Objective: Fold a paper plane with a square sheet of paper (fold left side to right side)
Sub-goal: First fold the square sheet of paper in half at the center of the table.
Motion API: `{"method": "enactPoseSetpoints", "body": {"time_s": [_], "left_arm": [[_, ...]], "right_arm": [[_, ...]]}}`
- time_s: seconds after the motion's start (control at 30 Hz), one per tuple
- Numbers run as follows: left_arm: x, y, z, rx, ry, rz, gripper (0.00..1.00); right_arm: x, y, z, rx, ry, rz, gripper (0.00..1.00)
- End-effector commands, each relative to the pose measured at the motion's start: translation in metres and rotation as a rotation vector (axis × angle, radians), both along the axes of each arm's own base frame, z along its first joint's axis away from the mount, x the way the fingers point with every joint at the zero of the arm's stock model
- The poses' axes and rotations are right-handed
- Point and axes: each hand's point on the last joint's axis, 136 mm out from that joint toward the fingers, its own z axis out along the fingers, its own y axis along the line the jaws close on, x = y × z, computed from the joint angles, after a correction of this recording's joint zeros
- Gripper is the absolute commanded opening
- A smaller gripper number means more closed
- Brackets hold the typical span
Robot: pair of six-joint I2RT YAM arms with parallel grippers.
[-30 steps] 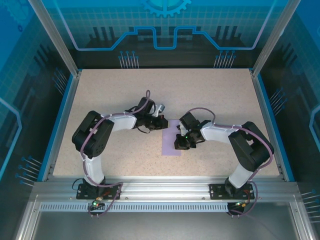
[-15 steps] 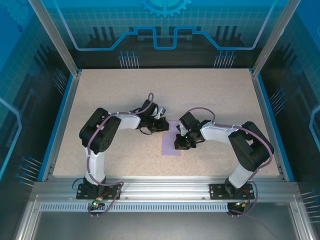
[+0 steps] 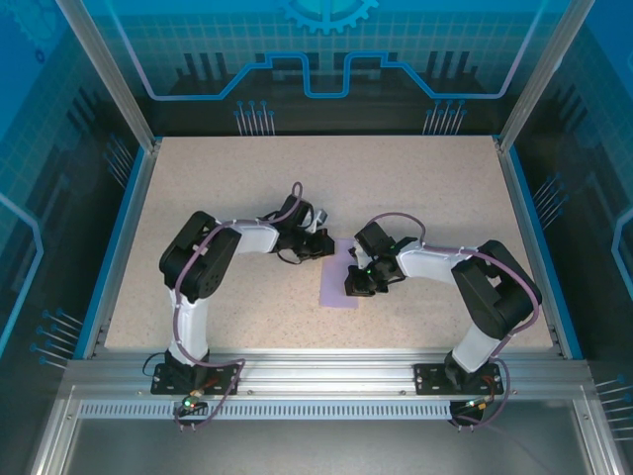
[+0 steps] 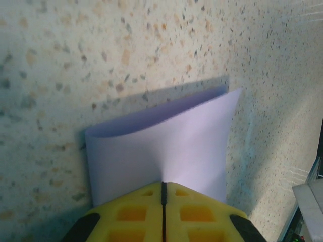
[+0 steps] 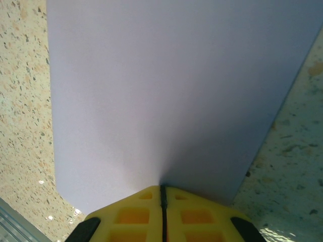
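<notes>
Moved: left arm point(image 3: 203, 262) elbow swung inward, toward the surface's point(image 3: 198, 178) middle.
Right end effector point(image 3: 354, 283) point(image 5: 162, 187): clamped tight on the thin matte lavender-purple sheet of paper point(image 3: 334, 289) point(image 4: 166, 141) point(image 5: 171, 101), mid-surface.
Left end effector point(image 3: 328, 247) point(image 4: 163, 184): shut and pressing on top of the folded sheet, short of its bowed far edge.

The left arm point(image 3: 198, 267) and the right arm point(image 3: 490, 287) are made of white links and big, rounded black joint housings. A thin lilac cable point(image 3: 293, 193) runs along each arm in loose loops. Each base point(image 3: 193, 374) is a flat black plate. The left hand point(image 4: 163, 184) and the right hand point(image 5: 162, 187) have bright yellow fingers point(image 4: 136, 212) with square hollows and black parts at the sides.
</notes>
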Motion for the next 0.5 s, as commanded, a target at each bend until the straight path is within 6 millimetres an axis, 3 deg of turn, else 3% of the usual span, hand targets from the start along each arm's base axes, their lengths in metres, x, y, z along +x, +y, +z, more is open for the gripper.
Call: {"method": "enactPoseSetpoints", "body": {"time_s": [0.0, 0.47], "left_arm": [[0.034, 0.022, -0.010, 0.066, -0.044, 0.097, 0.09], [0.062, 0.038, -0.017, 0.088, -0.049, 0.152, 0.10]], "right_arm": [[-0.047, -0.050, -0.043, -0.224, 0.177, 0.003, 0.08], [-0.047, -0.052, -0.044, -0.219, 0.179, -0.003, 0.08]]}}
